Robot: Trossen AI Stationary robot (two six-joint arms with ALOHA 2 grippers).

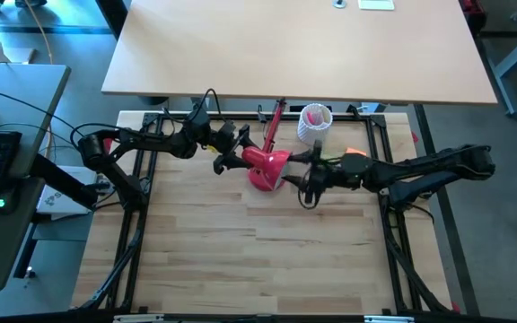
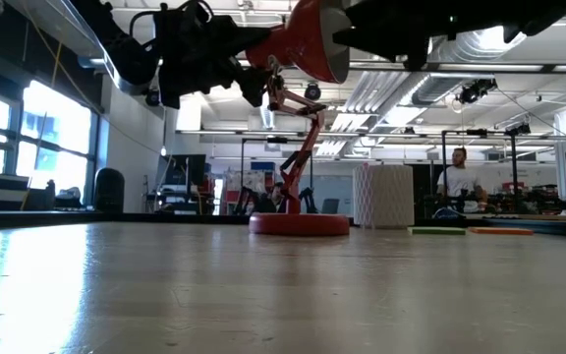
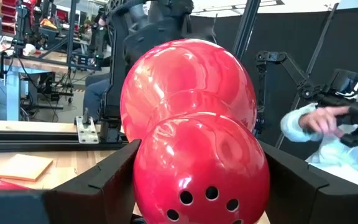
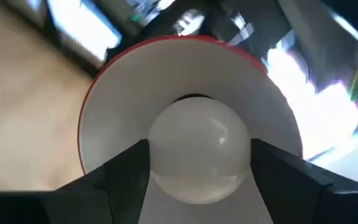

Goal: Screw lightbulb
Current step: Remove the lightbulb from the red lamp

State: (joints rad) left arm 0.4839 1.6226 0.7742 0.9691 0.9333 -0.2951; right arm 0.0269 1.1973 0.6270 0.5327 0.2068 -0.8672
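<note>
A red desk lamp stands on its round base (image 2: 299,224) at the table's far middle, and its shade (image 1: 266,169) is raised well above the tabletop. My left gripper (image 1: 239,161) is shut on the shade's red rear dome (image 3: 197,155). My right gripper (image 1: 298,172) is at the shade's open mouth, shut on the white lightbulb (image 4: 199,146). The bulb sits inside the shade's white interior (image 4: 185,68), and its screw base is hidden behind the globe. My left gripper pinches the narrow vented rear part of the shade (image 3: 166,180) between its two fingers (image 3: 107,183), one on each side. It comes level from the table's left. The shade is held up, clear of the table. My right gripper pinches the bulb's round globe (image 4: 160,163) between its two fingers (image 4: 126,174), on opposite sides. It comes level from the table's right, pointing into the shade's mouth. The bulb is inside the shade, clear of the table.
A white perforated pen cup (image 1: 314,123) stands just right of the lamp's base, also in the low view (image 2: 386,196). Flat orange and green pads (image 2: 499,231) lie at the far right. People show in the room beyond (image 2: 455,177). Bare wood lies toward the near edge.
</note>
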